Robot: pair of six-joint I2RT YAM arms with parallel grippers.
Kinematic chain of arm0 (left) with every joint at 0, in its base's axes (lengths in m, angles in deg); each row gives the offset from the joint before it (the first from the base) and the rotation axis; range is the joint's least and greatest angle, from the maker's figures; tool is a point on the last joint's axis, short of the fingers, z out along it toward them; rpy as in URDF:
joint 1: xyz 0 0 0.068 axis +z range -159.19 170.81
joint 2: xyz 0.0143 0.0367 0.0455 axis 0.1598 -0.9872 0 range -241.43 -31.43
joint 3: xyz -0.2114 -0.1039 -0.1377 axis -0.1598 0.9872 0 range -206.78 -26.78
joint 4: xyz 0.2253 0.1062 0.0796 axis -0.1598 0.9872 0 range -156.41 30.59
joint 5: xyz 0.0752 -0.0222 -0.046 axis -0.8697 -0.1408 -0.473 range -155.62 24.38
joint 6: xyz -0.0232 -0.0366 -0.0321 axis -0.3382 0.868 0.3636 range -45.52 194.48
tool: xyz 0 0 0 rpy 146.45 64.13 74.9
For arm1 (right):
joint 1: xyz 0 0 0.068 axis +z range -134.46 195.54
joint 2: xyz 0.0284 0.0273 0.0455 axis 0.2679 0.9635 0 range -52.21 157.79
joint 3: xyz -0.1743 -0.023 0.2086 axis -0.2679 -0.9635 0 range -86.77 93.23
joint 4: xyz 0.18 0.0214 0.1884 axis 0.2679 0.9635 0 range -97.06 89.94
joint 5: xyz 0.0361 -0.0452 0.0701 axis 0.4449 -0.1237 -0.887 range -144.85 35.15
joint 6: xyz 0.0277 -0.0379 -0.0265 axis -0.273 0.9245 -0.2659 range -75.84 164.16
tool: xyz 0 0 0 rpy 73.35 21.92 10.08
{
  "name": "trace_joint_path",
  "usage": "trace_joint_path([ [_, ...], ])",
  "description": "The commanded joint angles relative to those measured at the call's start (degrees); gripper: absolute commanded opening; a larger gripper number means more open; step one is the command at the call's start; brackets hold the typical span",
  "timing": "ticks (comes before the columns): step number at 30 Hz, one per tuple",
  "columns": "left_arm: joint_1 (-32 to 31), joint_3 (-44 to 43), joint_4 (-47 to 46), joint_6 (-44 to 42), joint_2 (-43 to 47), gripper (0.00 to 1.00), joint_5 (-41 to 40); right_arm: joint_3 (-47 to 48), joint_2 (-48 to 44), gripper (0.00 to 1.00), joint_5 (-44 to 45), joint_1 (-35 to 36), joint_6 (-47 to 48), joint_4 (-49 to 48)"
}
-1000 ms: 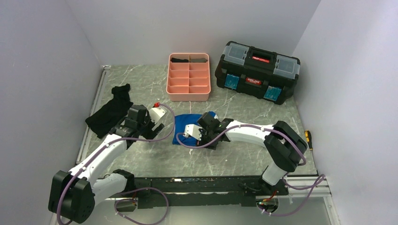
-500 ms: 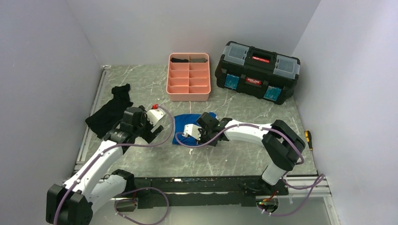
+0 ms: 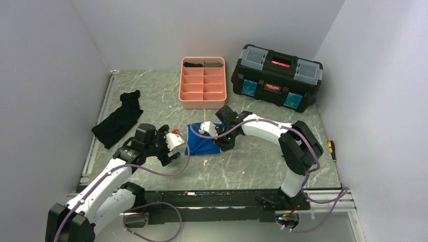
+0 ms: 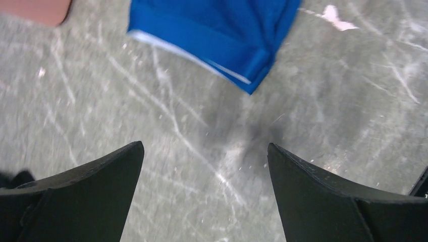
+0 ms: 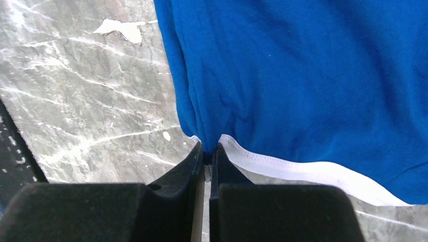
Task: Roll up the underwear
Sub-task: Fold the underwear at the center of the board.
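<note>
Pinches the underwear (image 5: 303, 75) at its white-trimmed edge with the right pincer (image 5: 207, 151), pressed nearly together on the cloth. Holds the left pincer (image 4: 204, 151) spread wide above bare desk (image 4: 166, 131), just short of a blue corner. Shows the underwear flat mid-desk, near the pink tray (image 3: 202, 104).

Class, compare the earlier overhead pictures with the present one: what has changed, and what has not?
The right arm's jaws closed on the edge of the underwear. The left arm, jaws open, drew back toward the near edge. Tray, toolbox and black garment stayed put.
</note>
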Motion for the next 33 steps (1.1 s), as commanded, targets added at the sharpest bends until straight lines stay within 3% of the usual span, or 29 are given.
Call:
trace_joint_path([
  [1,-4.55,-0.24,-5.37,-5.79,-3.62,0.99,5.06,4.78,2.15,0.00,-10.32,-4.03,2.57,5.89],
  [7,-13.40,-0.20,-10.82,-12.10,-9.71,0.96,0.90,8.21,5.74,0.00,-15.80,-7.74,3.34,9.69],
  [16,-21.12,-2.69,-12.72,-19.04,-18.31,0.93,-4.48,12.24,9.60,0.00,-22.03,-11.39,2.81,13.47],
  [26,-24.08,-4.50,-12.42,-22.94,-24.14,0.66,-9.64,13.76,10.38,0.00,-24.10,-13.22,2.94,15.48],
  [33,-24.75,-5.72,-12.78,-23.09,-26.58,0.63,-11.06,16.23,12.28,0.00,-27.46,-14.32,2.35,17.62],
])
